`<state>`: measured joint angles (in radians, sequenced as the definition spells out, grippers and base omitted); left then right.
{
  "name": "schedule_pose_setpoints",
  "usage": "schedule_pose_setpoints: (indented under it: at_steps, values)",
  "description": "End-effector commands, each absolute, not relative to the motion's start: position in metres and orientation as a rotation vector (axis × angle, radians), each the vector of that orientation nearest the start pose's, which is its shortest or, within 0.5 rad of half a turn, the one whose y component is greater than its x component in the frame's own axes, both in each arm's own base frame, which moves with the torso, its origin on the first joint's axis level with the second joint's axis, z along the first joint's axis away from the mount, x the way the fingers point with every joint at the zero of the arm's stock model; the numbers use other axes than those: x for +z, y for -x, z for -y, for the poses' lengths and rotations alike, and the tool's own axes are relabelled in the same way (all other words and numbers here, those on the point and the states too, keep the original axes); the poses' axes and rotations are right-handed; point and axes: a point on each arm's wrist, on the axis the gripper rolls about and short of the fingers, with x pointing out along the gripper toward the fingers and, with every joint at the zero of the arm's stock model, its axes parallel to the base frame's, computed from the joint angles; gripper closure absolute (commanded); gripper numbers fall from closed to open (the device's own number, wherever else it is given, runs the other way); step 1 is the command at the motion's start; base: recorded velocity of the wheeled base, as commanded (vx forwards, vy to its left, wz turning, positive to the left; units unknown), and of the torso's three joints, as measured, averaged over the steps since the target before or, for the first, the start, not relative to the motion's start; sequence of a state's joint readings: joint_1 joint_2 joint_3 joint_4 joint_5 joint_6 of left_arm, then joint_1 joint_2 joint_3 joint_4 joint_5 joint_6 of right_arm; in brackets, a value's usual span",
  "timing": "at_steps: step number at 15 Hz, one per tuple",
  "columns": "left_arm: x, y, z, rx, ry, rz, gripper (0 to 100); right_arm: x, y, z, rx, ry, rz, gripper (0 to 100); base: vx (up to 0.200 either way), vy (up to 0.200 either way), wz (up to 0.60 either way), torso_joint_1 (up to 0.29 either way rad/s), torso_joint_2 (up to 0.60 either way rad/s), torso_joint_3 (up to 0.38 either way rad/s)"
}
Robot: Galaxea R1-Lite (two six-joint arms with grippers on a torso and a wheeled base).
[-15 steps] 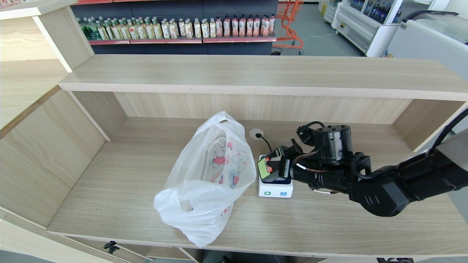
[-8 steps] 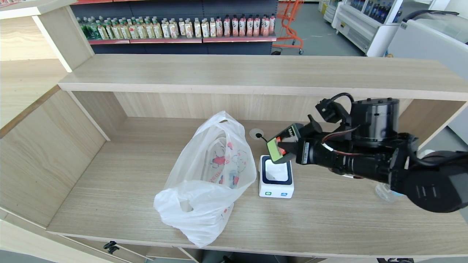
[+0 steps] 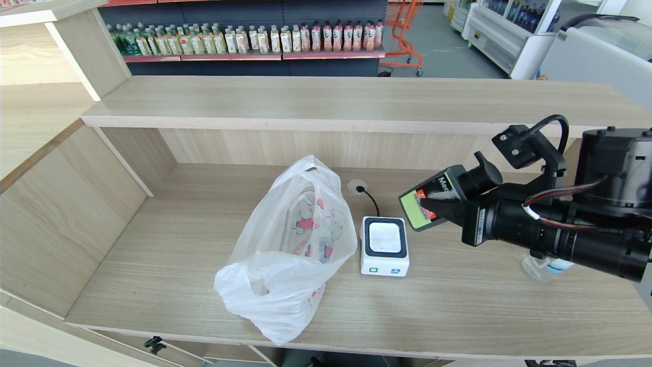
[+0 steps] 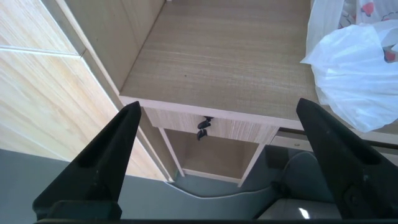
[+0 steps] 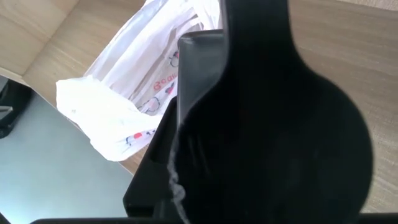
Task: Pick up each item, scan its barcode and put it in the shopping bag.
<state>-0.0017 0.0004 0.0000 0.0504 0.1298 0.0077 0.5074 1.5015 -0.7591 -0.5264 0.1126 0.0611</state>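
Store shelves stand behind the wooden counter (image 3: 458, 306). Above it the right claw (image 3: 448, 196) pinches a small box (image 3: 412, 213), its long axis running from about 8 to 2 o'clock. The shopping bag (image 3: 290, 244) lies at 9 o'clock from the box, and the scanner (image 3: 384, 244) at 7 o'clock. I judge the right arm nearer to the bag. The left claw (image 4: 217, 106) hangs spread at the counter's near edge.

Left tool (image 4: 216, 115) agape — right tool (image 3: 433, 203) clenched
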Motion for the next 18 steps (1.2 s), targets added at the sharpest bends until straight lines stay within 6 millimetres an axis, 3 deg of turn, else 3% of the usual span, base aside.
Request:
schedule_pose_setpoints:
  at_steps: [1,12,15,18]
  values:
    - [0.070,0.023,-0.003,0.130,-0.011,-0.051,0,0.217,-0.221,-0.127,0.617,-0.018,-0.224,100,0.000,0.000,0.00,0.000,0.00,0.000]
    - [0.070,0.023,-0.003,0.129,-0.016,-0.051,0,0.202,-0.202,-0.115,0.610,-0.010,-0.270,100,0.000,0.000,0.00,0.000,0.00,0.000]
    - [0.070,0.023,-0.003,0.129,-0.016,-0.051,0,0.200,-0.203,-0.116,0.615,-0.010,-0.281,100,-0.200,0.200,0.00,0.006,0.00,0.002]
    - [0.070,0.023,-0.003,0.129,-0.016,-0.053,0,0.199,-0.204,-0.118,0.616,-0.052,-0.299,100,0.000,0.000,0.00,0.000,0.00,0.000]
